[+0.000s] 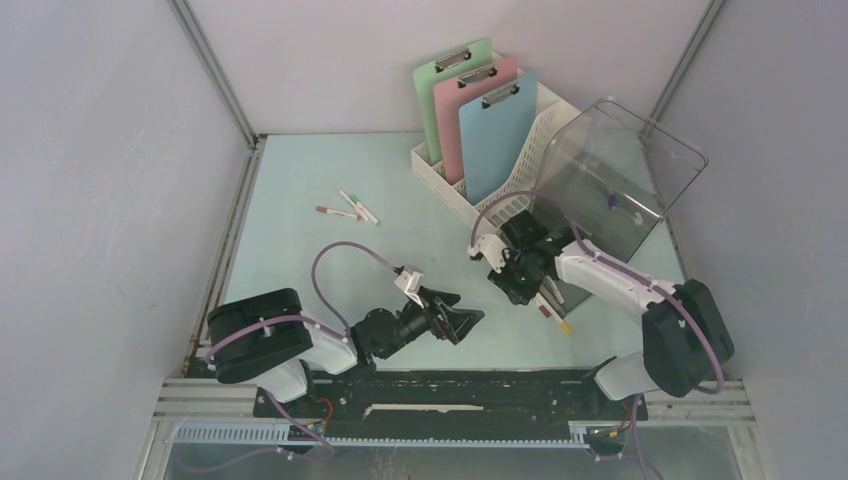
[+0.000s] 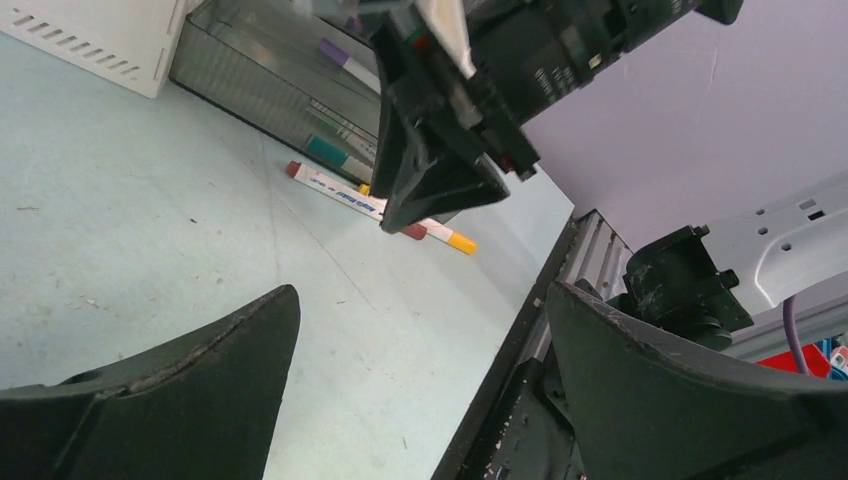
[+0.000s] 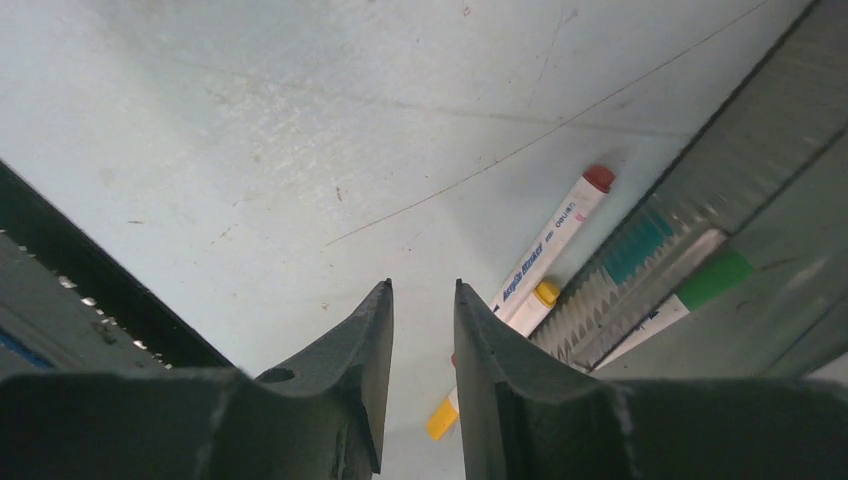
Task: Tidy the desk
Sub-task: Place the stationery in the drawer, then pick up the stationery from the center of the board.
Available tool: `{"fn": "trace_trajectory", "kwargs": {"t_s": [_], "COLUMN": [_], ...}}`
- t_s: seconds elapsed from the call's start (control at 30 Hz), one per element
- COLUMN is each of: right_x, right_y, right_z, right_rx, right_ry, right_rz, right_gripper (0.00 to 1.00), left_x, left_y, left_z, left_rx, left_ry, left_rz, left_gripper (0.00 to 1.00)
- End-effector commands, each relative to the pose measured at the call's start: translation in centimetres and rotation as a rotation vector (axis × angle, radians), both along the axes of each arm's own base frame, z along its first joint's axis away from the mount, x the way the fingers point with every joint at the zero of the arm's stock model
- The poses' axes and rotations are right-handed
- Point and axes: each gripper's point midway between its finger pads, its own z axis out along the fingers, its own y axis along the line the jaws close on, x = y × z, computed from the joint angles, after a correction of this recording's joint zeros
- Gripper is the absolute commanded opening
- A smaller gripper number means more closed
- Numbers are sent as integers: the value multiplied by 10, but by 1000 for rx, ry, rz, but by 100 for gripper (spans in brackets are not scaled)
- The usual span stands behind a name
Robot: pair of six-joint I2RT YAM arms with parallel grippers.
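Narrowly parted and pinching nothing, the right pincer [image 3: 422, 290] hangs over the pale mint tabletop [image 3: 250, 120], just beside a red-capped marker [image 3: 560, 230] and a yellow-tipped marker [image 3: 530, 305] lying along a clear bin [image 3: 740, 160], while the left pincer [image 2: 420, 300], spread wide and empty, hovers higher nearby.

The left arm [image 1: 320, 340] and the right arm [image 1: 610, 280] are built from white shells and fat, round black joints. A thin purple cable [image 1: 345, 245] is looped along each one. The left gripper [image 2: 420, 295] and the right gripper [image 3: 422, 287] are made with black, pointed, wedge-shaped fingers [image 3: 340, 380].
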Motion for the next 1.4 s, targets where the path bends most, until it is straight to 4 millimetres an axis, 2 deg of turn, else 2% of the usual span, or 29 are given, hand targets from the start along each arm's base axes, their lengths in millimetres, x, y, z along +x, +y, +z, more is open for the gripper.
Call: {"fn": "trace_trajectory", "kwargs": {"t_s": [0.0, 0.43, 1.37], "right_x": [-2, 10, 18], "right_y": [-10, -27, -34], "right_z": [-17, -41, -49], "right_rx": [-117, -254, -292], "right_ry": [12, 11, -1], "right_rz": [10, -68, -108], "right_gripper": [37, 43, 45], "left_x": [8, 9, 9], "left_y": [6, 9, 7], "left_z": [16, 14, 14], "left_rx": [-41, -37, -39], "left_ry": [-43, -40, -40], "left_rz": [46, 54, 47], "left_gripper": [100, 100, 100]}}
